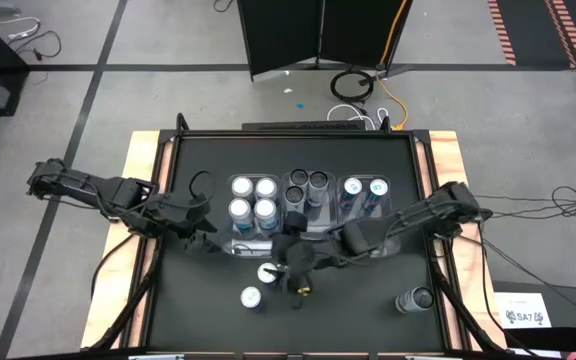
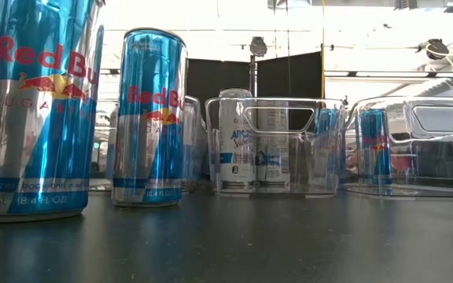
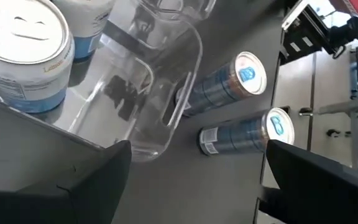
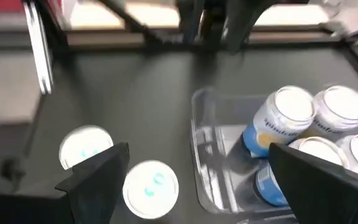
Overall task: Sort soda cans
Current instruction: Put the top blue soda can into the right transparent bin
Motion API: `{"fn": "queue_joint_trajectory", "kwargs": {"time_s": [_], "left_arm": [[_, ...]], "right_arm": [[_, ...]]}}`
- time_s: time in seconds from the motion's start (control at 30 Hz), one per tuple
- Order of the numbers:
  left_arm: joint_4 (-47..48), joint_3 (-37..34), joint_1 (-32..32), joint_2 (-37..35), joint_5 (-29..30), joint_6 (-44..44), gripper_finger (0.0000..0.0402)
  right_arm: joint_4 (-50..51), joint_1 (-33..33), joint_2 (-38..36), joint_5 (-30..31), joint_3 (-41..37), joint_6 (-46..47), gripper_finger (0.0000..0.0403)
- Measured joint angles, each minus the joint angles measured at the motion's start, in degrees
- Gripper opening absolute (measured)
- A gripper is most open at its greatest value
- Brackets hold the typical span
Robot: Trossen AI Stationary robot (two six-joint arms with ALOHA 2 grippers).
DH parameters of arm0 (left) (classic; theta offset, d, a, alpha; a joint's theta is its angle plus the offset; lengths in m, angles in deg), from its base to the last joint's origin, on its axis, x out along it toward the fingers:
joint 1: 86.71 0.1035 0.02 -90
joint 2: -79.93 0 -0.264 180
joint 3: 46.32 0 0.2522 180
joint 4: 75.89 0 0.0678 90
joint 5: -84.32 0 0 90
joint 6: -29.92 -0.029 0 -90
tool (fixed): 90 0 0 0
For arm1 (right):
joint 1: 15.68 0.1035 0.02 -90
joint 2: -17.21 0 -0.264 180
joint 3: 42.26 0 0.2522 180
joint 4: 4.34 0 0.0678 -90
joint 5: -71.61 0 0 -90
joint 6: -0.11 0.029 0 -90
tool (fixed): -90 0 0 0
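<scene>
Cans stand loose on the dark table (image 1: pixel 188 320) nearest its front edge: two blue-sided cans (image 1: pixel 259 285) with teal-marked white tops, upright and side by side, just beside the right gripper (image 1: pixel 298 272), whose fingers (image 4: pixel 92 180) are spread wide with nothing between them. In the right wrist view one of those tops lies within the gap of the open jaws, toward one finger, and the other just outside that finger. A dark can (image 1: pixel 415 299) stands alone well off to the right, away from either gripper. The left gripper (image 1: pixel 206 240) hovers at the near left corner of the first clear bin (image 1: pixel 236 246), also spread wide and empty; its wrist view shows the bin's rounded corner between the jaws, with the two loose blue cans beyond it. That bin holds four white-topped cans (image 1: pixel 253 198) in a tight square, sitting just past the left jaws and farther in from the right ones. Next to it, beyond the right gripper, the middle bin (image 1: pixel 290 177) holds three dark-topped cans (image 1: pixel 306 190). Farther right, the third bin (image 1: pixel 388 215) holds two cans with teal-marked tops (image 1: pixel 364 188), set side by side at its far end.
</scene>
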Motion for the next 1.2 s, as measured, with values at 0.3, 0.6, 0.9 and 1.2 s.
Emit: {"fn": "queue_joint_trajectory", "kwargs": {"time_s": [0.3, 0.6, 0.9, 1.2], "left_arm": [[2.87, -0.01, -0.18, -0.52, -0.18, -1.46, 0.0382], [3.09, 0.0, -0.18, -0.48, -0.37, -2.73, 0.0382], [3.11, 0.0, -0.18, -0.48, -0.37, -4.31, 0.0382], [3.43, -0.02, -0.18, -0.46, -0.37, -4.46, 0.0382]], "right_arm": [[30.15, -1.32, 22.44, -6.89, 32.32, -5.05, 0.0377], [29.18, -1.09, 23.1, -10.76, 28.89, -0.05, 0.0377], [27.82, -1.13, 24.94, -10.73, 28.94, 0.06, 0.0377], [27.52, -1.31, 26.67, -12.39, 28.85, 1.54, 0.0376]]}}
